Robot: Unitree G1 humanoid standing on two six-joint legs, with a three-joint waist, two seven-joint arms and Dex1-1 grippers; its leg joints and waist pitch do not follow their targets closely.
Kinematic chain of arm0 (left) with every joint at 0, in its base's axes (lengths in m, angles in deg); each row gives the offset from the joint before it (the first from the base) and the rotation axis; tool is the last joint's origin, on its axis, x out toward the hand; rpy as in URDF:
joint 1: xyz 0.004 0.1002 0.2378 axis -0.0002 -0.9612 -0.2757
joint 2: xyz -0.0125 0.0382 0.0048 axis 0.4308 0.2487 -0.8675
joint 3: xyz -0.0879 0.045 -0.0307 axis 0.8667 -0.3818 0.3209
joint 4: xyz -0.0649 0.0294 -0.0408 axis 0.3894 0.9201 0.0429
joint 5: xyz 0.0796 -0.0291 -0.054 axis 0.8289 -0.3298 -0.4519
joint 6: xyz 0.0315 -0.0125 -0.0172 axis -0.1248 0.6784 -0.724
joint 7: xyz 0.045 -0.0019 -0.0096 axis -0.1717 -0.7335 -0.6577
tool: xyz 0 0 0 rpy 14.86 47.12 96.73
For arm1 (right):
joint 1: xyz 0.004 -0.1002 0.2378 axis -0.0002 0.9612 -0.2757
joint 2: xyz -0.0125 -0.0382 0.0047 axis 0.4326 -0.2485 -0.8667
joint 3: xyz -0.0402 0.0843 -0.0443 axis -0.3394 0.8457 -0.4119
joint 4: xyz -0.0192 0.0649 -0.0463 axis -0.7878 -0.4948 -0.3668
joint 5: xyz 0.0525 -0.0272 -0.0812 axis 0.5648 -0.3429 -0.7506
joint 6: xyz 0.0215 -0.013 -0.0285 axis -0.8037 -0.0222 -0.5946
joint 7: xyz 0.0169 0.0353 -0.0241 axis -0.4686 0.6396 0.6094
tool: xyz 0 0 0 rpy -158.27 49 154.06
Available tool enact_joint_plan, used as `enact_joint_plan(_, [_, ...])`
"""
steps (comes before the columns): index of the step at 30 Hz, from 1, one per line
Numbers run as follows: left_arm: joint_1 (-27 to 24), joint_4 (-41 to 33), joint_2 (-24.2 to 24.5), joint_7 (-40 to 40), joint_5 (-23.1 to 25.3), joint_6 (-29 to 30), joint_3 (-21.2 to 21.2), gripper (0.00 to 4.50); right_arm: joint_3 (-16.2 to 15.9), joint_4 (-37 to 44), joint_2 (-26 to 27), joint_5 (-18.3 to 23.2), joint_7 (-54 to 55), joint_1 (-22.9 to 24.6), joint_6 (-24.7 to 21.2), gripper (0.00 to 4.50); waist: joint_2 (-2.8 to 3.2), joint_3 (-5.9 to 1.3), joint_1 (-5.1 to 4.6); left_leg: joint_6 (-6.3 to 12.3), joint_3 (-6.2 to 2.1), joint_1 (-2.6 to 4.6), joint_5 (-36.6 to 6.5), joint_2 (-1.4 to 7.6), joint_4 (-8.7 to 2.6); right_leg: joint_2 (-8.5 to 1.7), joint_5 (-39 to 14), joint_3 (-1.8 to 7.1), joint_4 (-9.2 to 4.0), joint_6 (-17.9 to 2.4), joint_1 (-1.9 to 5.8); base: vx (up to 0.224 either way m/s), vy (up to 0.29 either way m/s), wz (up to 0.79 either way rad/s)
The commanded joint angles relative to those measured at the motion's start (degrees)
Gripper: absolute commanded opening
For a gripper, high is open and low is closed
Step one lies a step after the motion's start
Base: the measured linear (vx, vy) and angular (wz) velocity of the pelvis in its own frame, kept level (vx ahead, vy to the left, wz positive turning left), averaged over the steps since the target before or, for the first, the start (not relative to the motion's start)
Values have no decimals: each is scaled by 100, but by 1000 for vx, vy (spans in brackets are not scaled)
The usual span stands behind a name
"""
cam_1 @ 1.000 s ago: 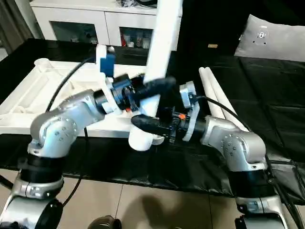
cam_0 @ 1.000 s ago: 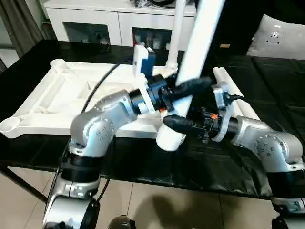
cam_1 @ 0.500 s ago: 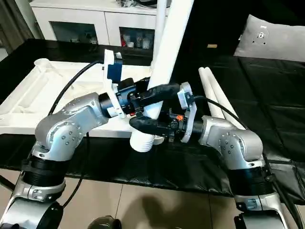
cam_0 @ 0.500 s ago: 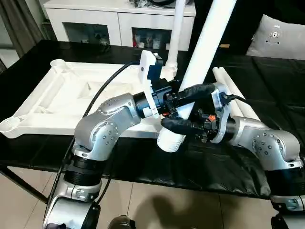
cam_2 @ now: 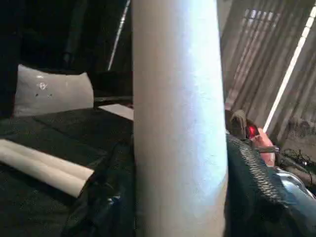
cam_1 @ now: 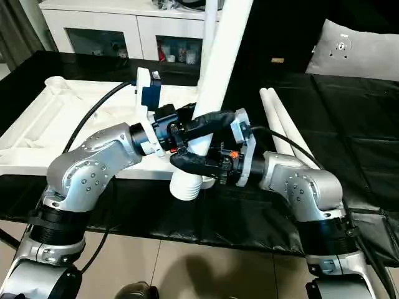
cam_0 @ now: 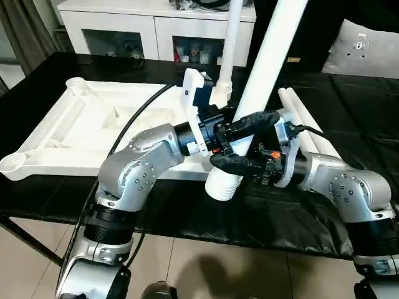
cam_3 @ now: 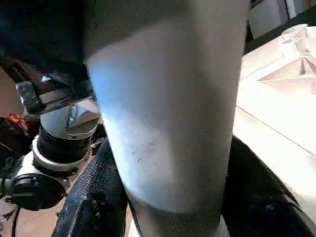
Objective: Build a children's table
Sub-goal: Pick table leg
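The white table top (cam_0: 93,128) is lying upside down at the left of the black surface, ribbed underside up, one leg (cam_0: 227,56) standing upright in its far corner socket. The left gripper (cam_0: 232,128) and right gripper (cam_0: 240,144) are both clamping a tilted leg (cam_0: 265,68), its ribbed end hanging past the table top's near edge. Two spare legs (cam_0: 299,115) are lying side by side to the right.

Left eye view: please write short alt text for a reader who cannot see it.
Both end effectors, left and right, grip one tilted white table leg above the black table. Behind lie the upturned tabletop, one fitted leg and two loose legs.
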Motion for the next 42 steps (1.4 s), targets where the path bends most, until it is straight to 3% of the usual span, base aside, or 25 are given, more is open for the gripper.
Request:
enact_joint_plan(1, [-7, -228, -177, 12, -321, 166, -63, 272, -24, -37, 88, -150, 292, 50, 58, 199, -58, -470, 1, 60, -74, 128, -801, 265, -345, -440, -1070, 206, -393, -1080, 282, 0, 0, 0])
enact_joint_plan(6, [-27, -389, -446, -70, -821, 414, 82, 310, 2, -94, 317, -305, 633, 172, 268, 195, -64, -479, 1, 50, -77, 132, -828, 265, -344, -438, -998, 200, -380, -1152, 279, 0, 0, 0])
enact_joint_plan(7, [-35, -419, -497, -96, -908, 471, 95, 332, -12, -99, 377, -385, 740, 204, 368, 193, -15, -475, 9, 26, -84, 131, -870, 270, -347, -439, -1020, 201, -373, -1146, 276, 0, 0, 0])
enact_joint_plan(8, [-57, -425, -566, -170, -971, 565, 88, 332, -12, -120, 491, -463, 883, 234, 500, 193, -36, -463, -6, 16, -84, 128, -958, 262, -358, -431, -1109, 198, -401, -1105, 280, 0, 0, 0])
enact_joint_plan(13, [-216, -604, -657, -167, -848, 746, -196, 379, 16, -209, 826, -683, 1454, 230, 609, 191, -21, -460, -31, -42, -95, 137, -1068, 263, -383, -432, -1287, 204, -427, -974, 275, 0, 0, 0])
enact_joint_plan(15, [-200, -554, -740, -258, -919, 744, -100, 379, -26, -187, 816, -689, 1331, 252, 704, 191, -1, -462, -34, -60, -98, 143, -1096, 265, -385, -424, -1276, 205, -426, -945, 268, 0, 0, 0])
enact_joint_plan(22, [-174, -603, -907, -246, -1382, 903, 174, 382, -111, -180, 853, -846, 1320, 422, 915, 191, -25, -456, -33, -35, -86, 131, -1078, 255, -381, -427, -1218, 209, -429, -959, 277, 0, 0, 0])
enact_joint_plan(26, [-152, -501, -757, -275, -885, 781, -100, 418, -163, -206, 896, -987, 1397, 457, 1033, 191, -13, -455, -46, -33, -97, 142, -1114, 267, -391, -420, -1286, 210, -445, -915, 269, 0, 0, 0])
enact_joint_plan(29, [-118, -449, -711, -258, -771, 683, -98, 450, -161, -225, 895, -1019, 1416, 442, 1065, 191, -13, -452, -56, -41, -96, 141, -1116, 263, -395, -417, -1288, 214, -445, -874, 273, 0, 0, 0])
enact_joint_plan(35, [-112, -494, -359, 79, -654, 657, -182, 450, -193, -383, 785, -1188, 1463, 357, 1199, 191, -15, -458, -57, -52, -97, 149, -1088, 258, -396, -409, -1254, 210, -427, -863, 266, 0, 0, 0])
enact_joint_plan(37, [-138, -548, -321, 167, -739, 710, -173, 450, -185, -419, 781, -1204, 1448, 346, 1219, 191, -13, -455, -61, -57, -91, 146, -1095, 262, -392, -419, -1218, 215, -423, -913, 269, 0, 0, 0])
enact_joint_plan(38, [-211, -594, -402, 159, -939, 785, -58, 450, -143, -456, 806, -1185, 1449, 338, 1229, 191, -52, -452, -65, -44, -85, 145, -1096, 263, -395, -417, -1206, 214, -428, -929, 273, 0, 0, 0])
enact_joint_plan(42, [-400, -429, -783, -12, -1458, 929, 416, 450, -1, -503, 931, -1081, 1482, 346, 1227, 191, -38, -456, -58, -14, -77, 131, -1041, 259, -375, -430, -1121, 214, -413, -1046, 280, 0, 0, 0])
